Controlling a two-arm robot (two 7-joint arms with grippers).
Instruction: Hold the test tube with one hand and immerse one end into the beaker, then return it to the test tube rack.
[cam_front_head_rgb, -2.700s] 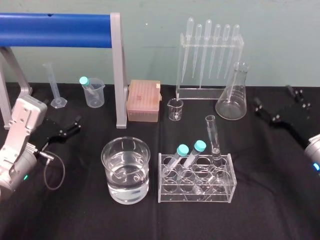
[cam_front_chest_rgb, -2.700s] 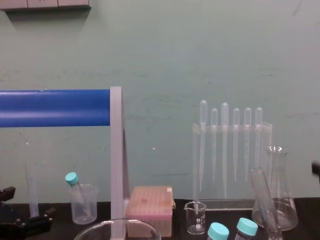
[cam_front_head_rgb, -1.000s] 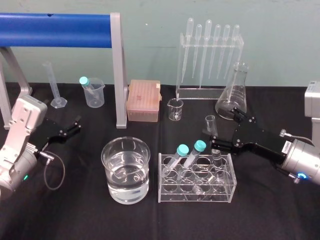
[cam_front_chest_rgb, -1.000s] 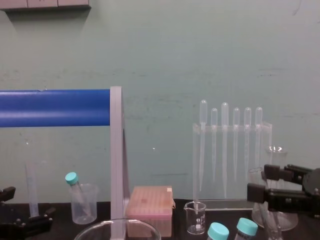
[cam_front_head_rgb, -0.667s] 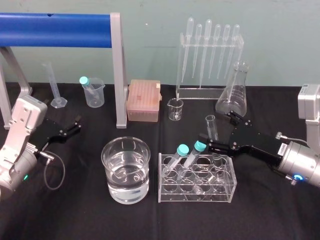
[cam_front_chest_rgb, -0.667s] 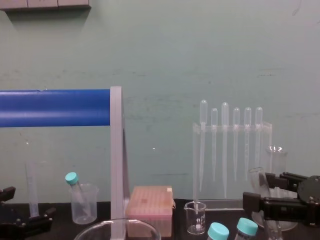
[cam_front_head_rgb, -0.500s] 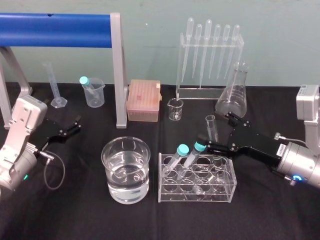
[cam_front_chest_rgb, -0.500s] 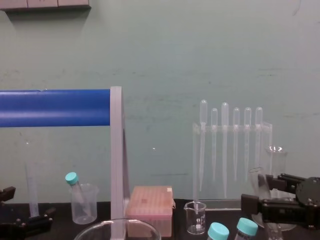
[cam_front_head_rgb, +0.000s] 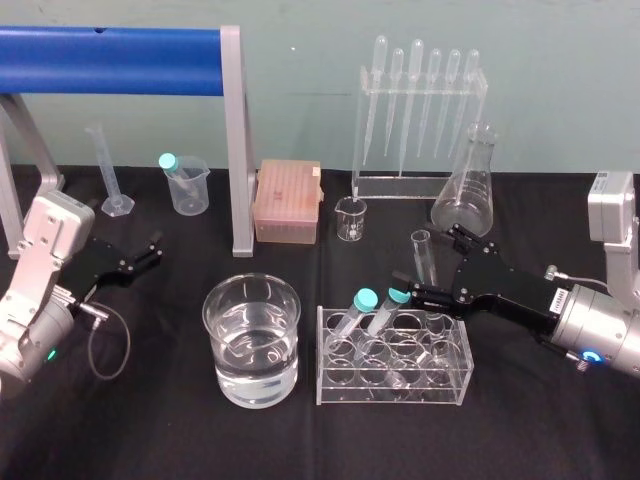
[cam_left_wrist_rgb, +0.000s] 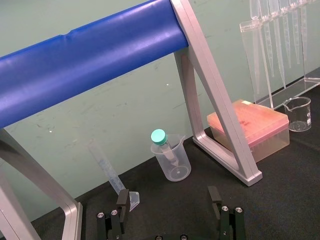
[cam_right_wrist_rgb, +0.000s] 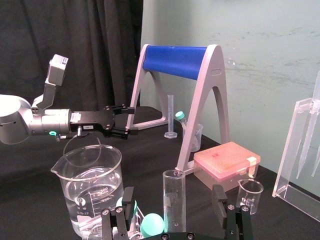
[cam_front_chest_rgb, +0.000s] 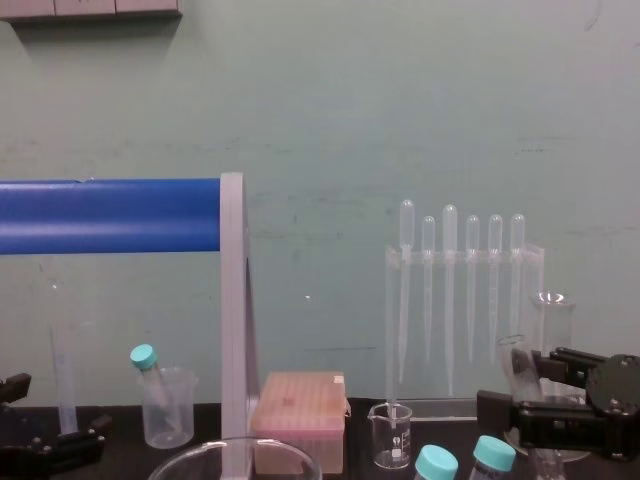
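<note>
Straddling the test tube, the right gripper holds its fingers spread either side, clear of the glass; the tube stands in the rack, right of the water-filled beaker. The left gripper rests spread, far left.

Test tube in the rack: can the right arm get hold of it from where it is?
Probably yes. The right gripper is open with the test tube standing between its fingers, nothing else in the gap. The capped tubes lean close beside one finger. The left gripper rests far off.
</note>
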